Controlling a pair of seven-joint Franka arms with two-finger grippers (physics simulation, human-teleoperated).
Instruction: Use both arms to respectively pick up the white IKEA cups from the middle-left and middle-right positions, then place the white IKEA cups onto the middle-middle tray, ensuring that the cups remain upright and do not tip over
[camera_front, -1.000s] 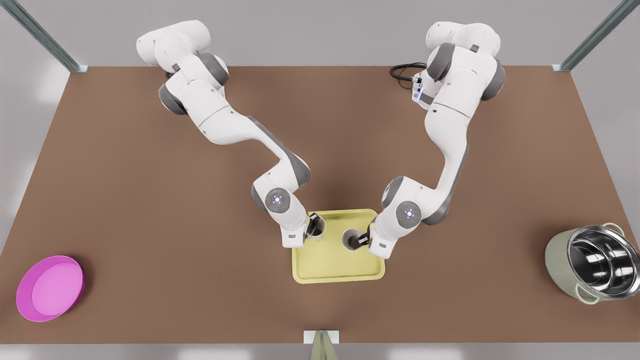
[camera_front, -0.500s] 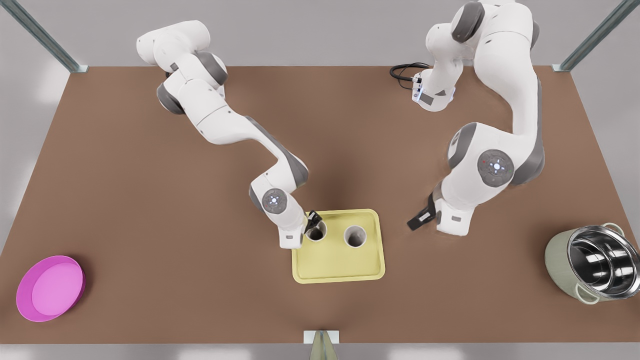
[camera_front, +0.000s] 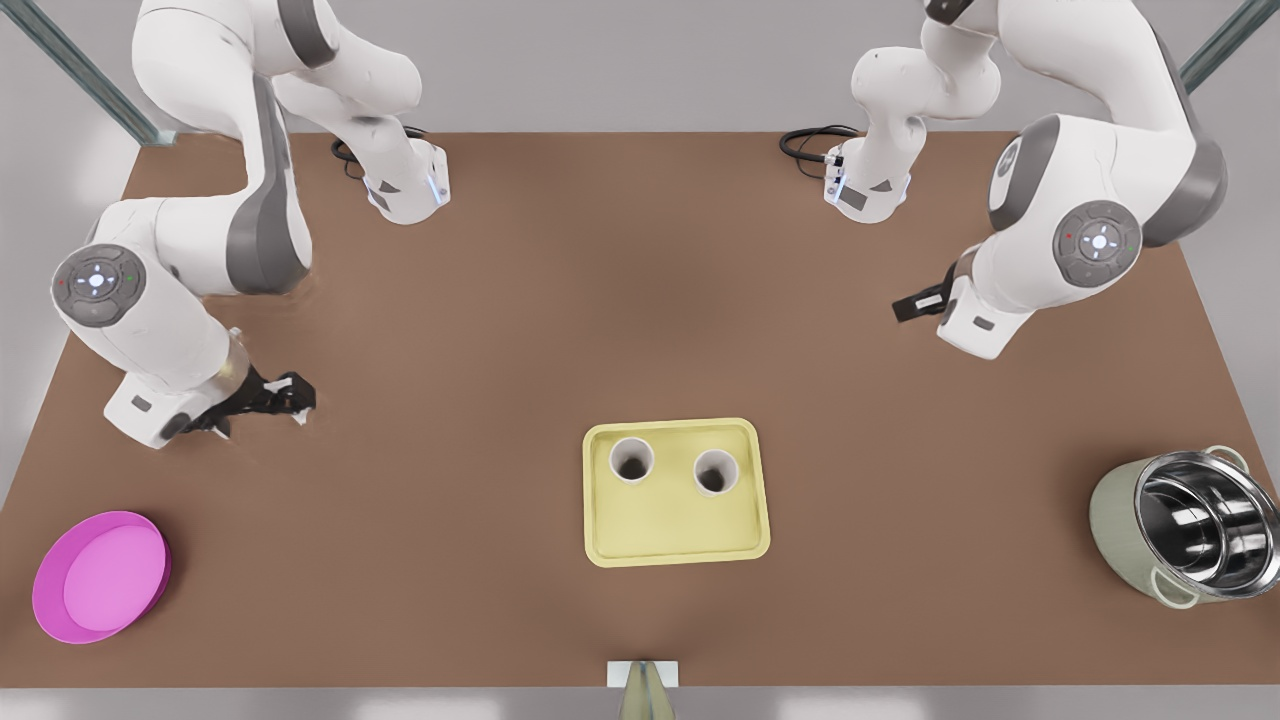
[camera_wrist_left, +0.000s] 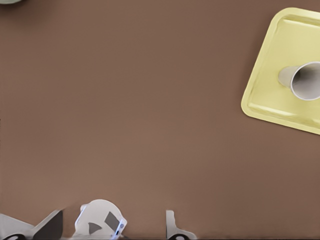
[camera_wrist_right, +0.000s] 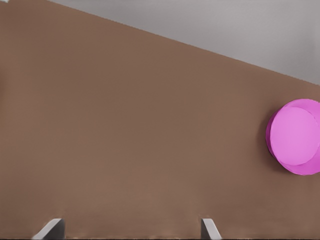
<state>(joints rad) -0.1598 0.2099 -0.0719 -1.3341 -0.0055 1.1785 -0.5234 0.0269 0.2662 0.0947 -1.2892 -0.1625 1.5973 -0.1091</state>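
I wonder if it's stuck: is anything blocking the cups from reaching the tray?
Nothing visible does. Both white cups stand upright on the tray. The left gripper and right gripper hang open over the table, well apart from it.

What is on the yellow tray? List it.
Two upright white cups, apart: the front view's left cup and its right cup. The tray floor beneath them is hidden.
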